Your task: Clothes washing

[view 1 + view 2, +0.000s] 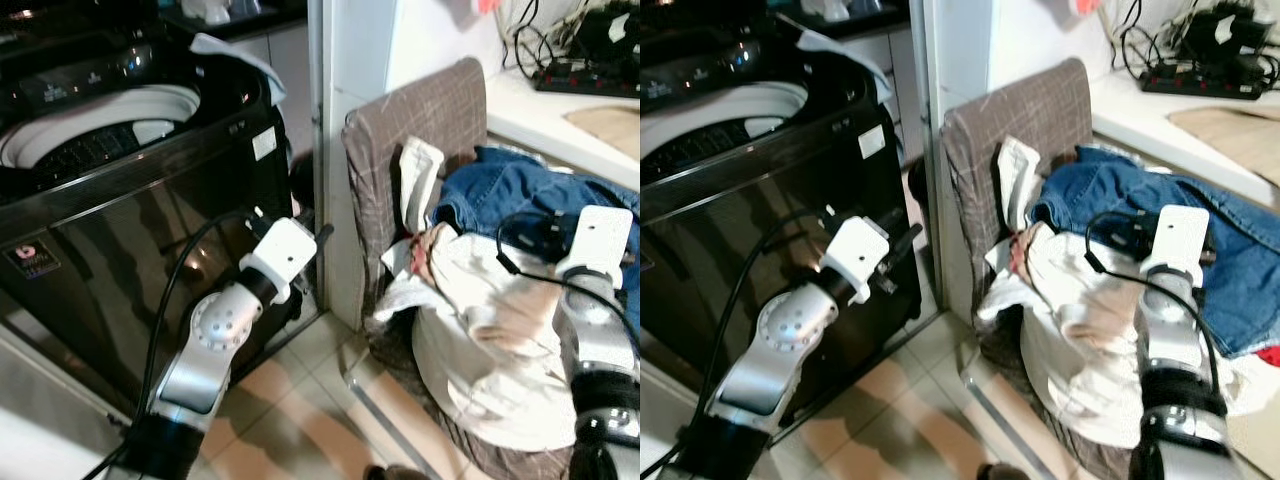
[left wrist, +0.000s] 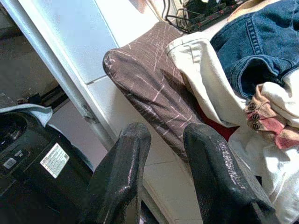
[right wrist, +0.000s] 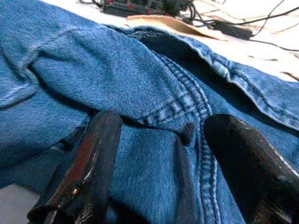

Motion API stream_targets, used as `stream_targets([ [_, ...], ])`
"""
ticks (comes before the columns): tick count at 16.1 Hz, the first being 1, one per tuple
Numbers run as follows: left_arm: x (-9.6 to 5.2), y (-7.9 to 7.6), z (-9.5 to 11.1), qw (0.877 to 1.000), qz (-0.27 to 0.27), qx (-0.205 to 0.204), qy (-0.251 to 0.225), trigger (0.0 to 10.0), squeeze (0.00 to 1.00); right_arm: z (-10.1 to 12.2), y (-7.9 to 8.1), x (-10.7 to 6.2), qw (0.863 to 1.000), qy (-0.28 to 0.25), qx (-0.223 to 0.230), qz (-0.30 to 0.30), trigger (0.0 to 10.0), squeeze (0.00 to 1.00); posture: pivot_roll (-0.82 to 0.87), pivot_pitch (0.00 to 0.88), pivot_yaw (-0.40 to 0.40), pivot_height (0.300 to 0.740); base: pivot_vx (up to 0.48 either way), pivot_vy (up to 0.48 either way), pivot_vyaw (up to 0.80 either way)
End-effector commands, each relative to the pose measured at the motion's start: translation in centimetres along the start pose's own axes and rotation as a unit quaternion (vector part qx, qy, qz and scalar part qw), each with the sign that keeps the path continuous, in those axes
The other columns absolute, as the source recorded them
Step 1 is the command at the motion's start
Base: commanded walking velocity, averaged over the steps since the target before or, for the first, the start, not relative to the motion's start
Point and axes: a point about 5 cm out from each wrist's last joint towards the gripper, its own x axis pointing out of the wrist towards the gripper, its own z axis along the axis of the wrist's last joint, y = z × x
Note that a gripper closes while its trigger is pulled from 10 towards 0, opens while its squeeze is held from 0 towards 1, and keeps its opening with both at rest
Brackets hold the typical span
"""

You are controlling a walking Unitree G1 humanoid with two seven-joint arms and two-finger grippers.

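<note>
A blue denim garment (image 1: 520, 195) lies crumpled atop a heap of white clothes (image 1: 480, 320); the black top-loading washing machine (image 1: 130, 200) stands open.

The washing machine (image 1: 130, 200) stands at 10 o'clock, the brown checked chair at 2 o'clock holds the jeans (image 1: 520, 195), and the tabletop (image 1: 560, 115) lies behind it.

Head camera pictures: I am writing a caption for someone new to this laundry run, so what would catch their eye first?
The heap of clothes on the brown checked chair, topped by a blue denim garment, stands out on the robot's right. The right gripper is open, its fingers against that denim. On the left stands the black top-loading washing machine with its lid up, the left gripper open between machine and chair.
</note>
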Motion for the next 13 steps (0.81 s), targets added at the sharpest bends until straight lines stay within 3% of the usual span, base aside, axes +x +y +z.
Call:
stream_targets([
  [1, -0.2, 0.1, 0.1, 1.000, -0.003, 0.007, 0.000, 10.0, 0.00, 0.0, 0.2, 0.5, 0.999, 0.017, 0.036, 0.004, 10.0, 0.00, -0.07, 0.015, 0.045, 0.740, 0.000, 0.000, 0.00],
  [4, -0.6, 0.2, 0.1, 1.000, -0.003, 0.009, 0.004, 10.0, 0.00, -1.2, 1.4, 0.8, 0.989, 0.079, 0.126, 0.022, 10.0, 0.00, -0.05, 0.037, 0.052, 0.740, 0.000, 0.000, 0.00],
  [7, -1.2, 0.3, 0.2, 1.000, -0.006, 0.013, 0.010, 10.0, 0.00, -1.6, 2.4, 0.7, 0.984, 0.103, 0.143, 0.026, 10.0, 0.00, -0.02, 0.058, 0.066, 0.740, 0.000, 0.000, 0.00],
  [8, -1.6, 0.5, 0.2, 1.000, -0.009, 0.018, 0.014, 10.0, 0.00, -2.7, 2.9, 0.5, 0.970, 0.154, 0.187, 0.022, 10.0, 0.00, 0.00, 0.066, 0.075, 0.740, 0.000, 0.000, 0.00],
  [9, -1.7, 0.6, 0.2, 1.000, -0.009, 0.020, 0.016, 10.0, 0.00, -3.1, 3.2, 0.3, 0.963, 0.174, 0.204, 0.019, 10.0, 0.00, 0.01, 0.067, 0.076, 0.740, 0.000, 0.000, 0.00],
  [10, -1.8, 0.8, 0.2, 1.000, -0.008, 0.023, 0.018, 10.0, 0.00, -3.5, 3.7, 0.1, 0.955, 0.191, 0.225, 0.023, 0.0, 0.00, 0.01, 0.067, 0.077, 0.740, 0.000, 0.000, 0.00],
  [13, -1.8, 1.1, 0.4, 0.999, -0.003, 0.027, 0.021, 10.0, 0.00, -3.0, 5.3, -0.2, 0.955, 0.181, 0.230, 0.053, 0.0, 0.00, 0.02, 0.063, 0.073, 0.740, 0.000, 0.000, 0.00],
])
